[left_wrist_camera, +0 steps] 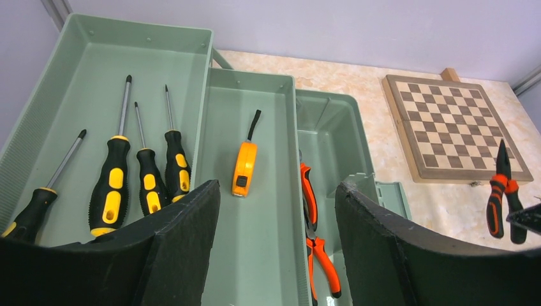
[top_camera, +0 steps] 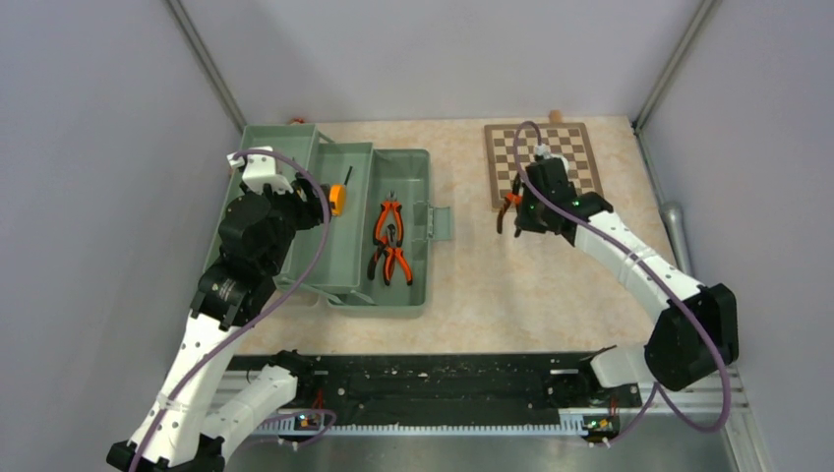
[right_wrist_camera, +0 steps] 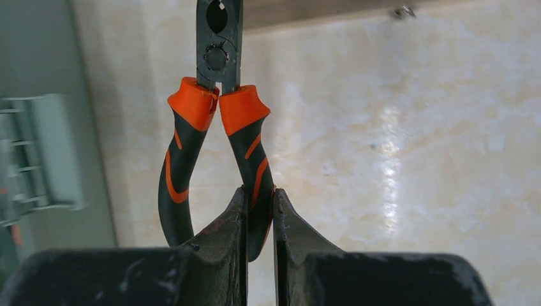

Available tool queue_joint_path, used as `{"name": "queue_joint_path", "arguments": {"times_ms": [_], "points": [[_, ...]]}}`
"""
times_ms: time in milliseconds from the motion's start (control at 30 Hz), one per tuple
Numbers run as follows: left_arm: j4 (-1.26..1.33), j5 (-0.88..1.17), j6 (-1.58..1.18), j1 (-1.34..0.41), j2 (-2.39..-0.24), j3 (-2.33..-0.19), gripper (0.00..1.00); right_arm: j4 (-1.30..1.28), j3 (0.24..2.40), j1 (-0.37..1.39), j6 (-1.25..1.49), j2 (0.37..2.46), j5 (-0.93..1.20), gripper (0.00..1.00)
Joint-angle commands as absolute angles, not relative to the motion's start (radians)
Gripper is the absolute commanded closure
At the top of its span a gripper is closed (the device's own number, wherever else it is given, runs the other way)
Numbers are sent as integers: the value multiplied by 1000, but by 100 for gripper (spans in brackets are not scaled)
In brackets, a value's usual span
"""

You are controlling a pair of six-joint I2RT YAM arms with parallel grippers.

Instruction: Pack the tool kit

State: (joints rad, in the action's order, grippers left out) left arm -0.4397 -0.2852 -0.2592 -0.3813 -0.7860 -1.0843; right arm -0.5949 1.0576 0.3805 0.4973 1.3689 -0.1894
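Our right gripper pinches one handle of the orange-and-black pliers, near the chessboard and apart from the open green toolbox. Our left gripper hangs spread above its trays.

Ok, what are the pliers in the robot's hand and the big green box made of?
The pliers: dark, dull metal nose; the orange-and-black grips look rubbery or plastic. The toolbox: probably plastic, one smooth matte pale-green colour with moulded, rounded corners.

Toolbox left of chessboard, tape measure inside
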Motion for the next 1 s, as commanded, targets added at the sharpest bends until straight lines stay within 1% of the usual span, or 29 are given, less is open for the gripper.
{"name": "queue_joint_path", "arguments": {"times_ms": [0, 300, 500, 733, 967], "points": [[-382, -284, -255, -384, -778, -1110, 29, -599, 1253, 503, 493, 1374, -216, 100], [-392, -293, -250, -384, -770, -1110, 29, -610, 1579, 751, 515, 1615, -210, 100], [-397, -302, -249, -385, -756, -1108, 29, -623, 1735, 860, 559, 1798, -246, 100], [-407, -319, -243, -385, -737, -1098, 29, -638, 1884, 881, 617, 2000, -234, 100], [-413, -329, -236, -385, -723, -1090, 29, -655, 1998, 881, 642, 2143, -254, 100]]}}
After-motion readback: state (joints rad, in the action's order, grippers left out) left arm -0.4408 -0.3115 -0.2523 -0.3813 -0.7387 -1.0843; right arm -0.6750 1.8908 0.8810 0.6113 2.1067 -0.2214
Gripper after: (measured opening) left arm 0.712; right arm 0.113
